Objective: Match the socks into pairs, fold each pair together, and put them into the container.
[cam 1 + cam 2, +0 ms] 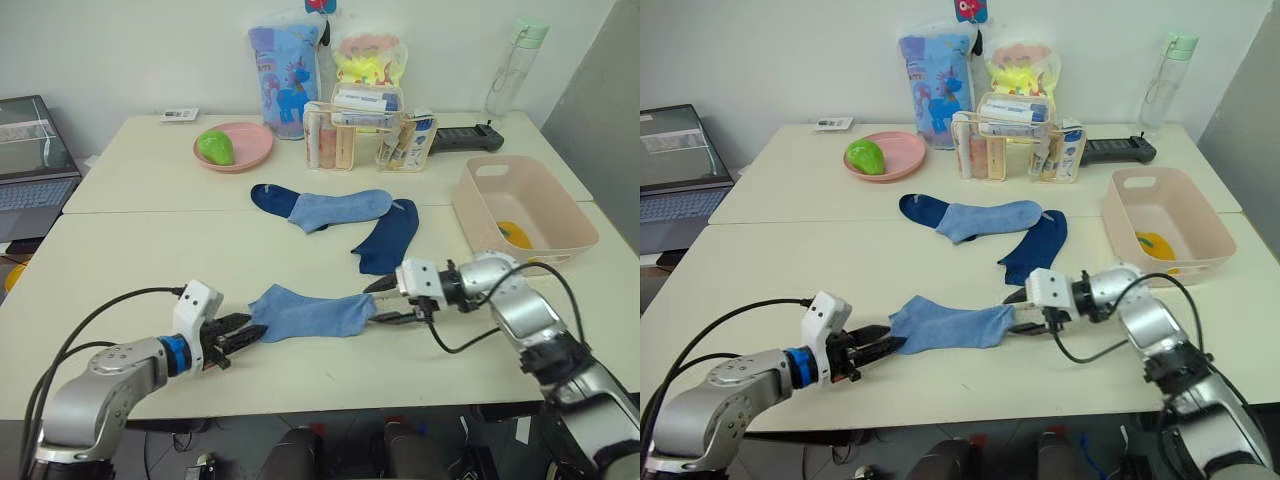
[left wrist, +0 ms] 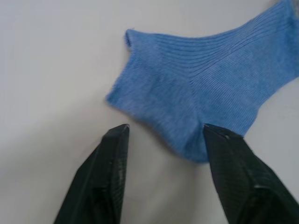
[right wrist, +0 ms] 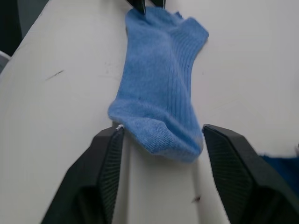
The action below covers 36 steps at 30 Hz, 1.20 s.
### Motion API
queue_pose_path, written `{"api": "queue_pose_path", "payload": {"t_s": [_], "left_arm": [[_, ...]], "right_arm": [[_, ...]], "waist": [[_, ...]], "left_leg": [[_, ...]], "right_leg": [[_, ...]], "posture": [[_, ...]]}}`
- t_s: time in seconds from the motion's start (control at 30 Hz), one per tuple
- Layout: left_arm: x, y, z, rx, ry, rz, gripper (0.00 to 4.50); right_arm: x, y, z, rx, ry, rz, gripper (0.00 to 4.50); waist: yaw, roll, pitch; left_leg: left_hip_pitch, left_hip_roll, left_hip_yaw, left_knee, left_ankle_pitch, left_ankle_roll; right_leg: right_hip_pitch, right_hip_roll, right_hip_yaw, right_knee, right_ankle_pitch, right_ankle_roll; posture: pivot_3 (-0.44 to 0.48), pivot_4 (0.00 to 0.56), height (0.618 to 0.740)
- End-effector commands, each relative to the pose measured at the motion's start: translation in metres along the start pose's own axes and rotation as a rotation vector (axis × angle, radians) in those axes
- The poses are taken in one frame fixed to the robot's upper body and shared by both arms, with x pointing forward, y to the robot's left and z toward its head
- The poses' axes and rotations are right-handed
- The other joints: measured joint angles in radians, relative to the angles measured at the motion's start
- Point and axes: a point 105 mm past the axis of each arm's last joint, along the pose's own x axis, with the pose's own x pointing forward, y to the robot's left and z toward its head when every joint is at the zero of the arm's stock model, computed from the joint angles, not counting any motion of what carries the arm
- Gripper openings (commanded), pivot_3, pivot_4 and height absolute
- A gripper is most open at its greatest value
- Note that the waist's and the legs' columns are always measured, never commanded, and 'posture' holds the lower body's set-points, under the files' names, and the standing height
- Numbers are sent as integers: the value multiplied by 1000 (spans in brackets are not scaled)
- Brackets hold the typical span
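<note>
A cream table (image 1: 150, 250) was spread with light blue socks (image 1: 312, 314), navy socks (image 1: 390, 238), a pink plate (image 1: 240, 150), a clear organiser (image 1: 365, 135) and a pale pink container (image 1: 520, 205), possibly holding something yellow.

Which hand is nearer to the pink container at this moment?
The right hand. It sits at one end of the near light blue sock, just in front of the container. The left hand is at the sock's far end, farther away.
</note>
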Motion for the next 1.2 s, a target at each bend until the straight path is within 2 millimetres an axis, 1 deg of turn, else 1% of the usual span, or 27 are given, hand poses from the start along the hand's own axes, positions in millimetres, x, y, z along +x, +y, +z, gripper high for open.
{"api": "queue_pose_path", "payload": {"t_s": [0.03,0.07,0.1,0.17,0.23,0.33,0.47,0.53,0.6,0.67,0.7,0.73,0.83,0.97,1.0,1.03,1.07,1.2], "left_arm": [[-15,10,8,114,40,-22,3900],[-18,12,12,134,47,-42,4170],[-21,14,15,144,47,-57,4170],[-20,15,30,221,21,-99,4170],[-13,15,43,283,-4,-129,4170],[5,8,50,360,-4,-199,4170],[26,7,51,424,17,-222,4170],[39,13,48,462,40,-198,4170],[46,19,46,487,47,-175,4170],[49,21,41,497,66,-178,4170],[49,22,40,502,74,-182,4208],[50,23,38,506,81,-185,4208],[51,22,36,477,69,-198,3605],[50,18,33,466,67,-224,2446],[50,17,33,458,63,-228,2107],[50,16,33,454,62,-230,1733],[50,15,33,452,62,-231,1476],[47,15,29,449,68,-229,190]], "right_arm": [[-17,1,12,17,8,-59,3574],[-20,2,15,42,2,-93,3574],[-20,3,17,58,-5,-115,3574],[-18,8,22,116,-18,-158,3574],[-13,9,26,175,-42,-199,3574],[-3,9,25,227,-55,-238,3574],[7,5,13,298,-22,-294,3574],[14,10,7,313,-6,-284,3574],[18,14,5,324,-9,-272,3574],[20,15,4,338,-15,-276,3574],[21,15,4,344,-18,-279,3209],[21,16,4,349,-25,-271,3028],[21,17,1,358,-15,-265,2034],[23,16,-5,366,-8,-259,710],[23,15,-6,366,-5,-261,294],[23,15,-8,362,2,-261,0],[23,15,-9,360,6,-261,0],[21,13,-14,341,27,-263,0]], "waist": [[1,0,0],[1,0,0],[2,0,0],[7,1,0],[15,0,0],[16,0,0],[15,0,0],[15,0,0],[15,0,0],[10,0,0],[9,0,0],[9,0,0],[10,0,0],[11,0,0],[11,0,0],[11,0,0],[11,0,0],[11,0,0]], "left_leg": [[0,0,0,0,0,0],[0,0,0,0,0,0],[0,0,0,-1,0,0],[0,1,0,-1,0,0],[0,1,0,-1,0,0],[0,0,0,0,0,0],[0,0,0,0,0,0],[-1,0,0,0,0,0],[-1,0,0,0,0,0],[-1,0,0,0,0,0],[-1,0,1,0,0,0],[-1,0,1,0,0,0],[0,0,0,0,0,0],[0,0,0,0,0,0],[0,0,0,0,0,0],[0,0,0,0,0,0],[0,0,0,0,0,0],[0,0,0,0,0,0]], "right_leg": [[0,0,0,0,0,0],[0,0,0,0,0,-1],[0,0,0,0,0,-1],[0,0,0,0,-1,-1],[0,0,-1,0,-1,-1],[0,0,0,0,0,-1],[0,0,0,0,0,-1],[0,0,0,0,0,-1],[0,0,-1,0,0,-1],[-1,0,0,0,0,-1],[-1,0,0,0,0,-1],[-1,0,0,0,0,-1],[-1,0,0,0,0,-1],[0,0,0,0,0,-1],[0,0,0,0,0,-1],[0,0,0,1,0,-1],[0,0,0,1,0,-1],[0,0,0,1,0,-1]], "posture": [[0,150,740],[0,150,740],[0,150,740],[0,150,740],[0,150,740],[0,150,740],[0,150,740],[0,150,740],[0,150,740],[0,150,740],[0,150,740],[0,150,740],[0,150,740],[0,150,740],[0,150,740],[0,150,740],[0,150,740],[0,150,740]]}}
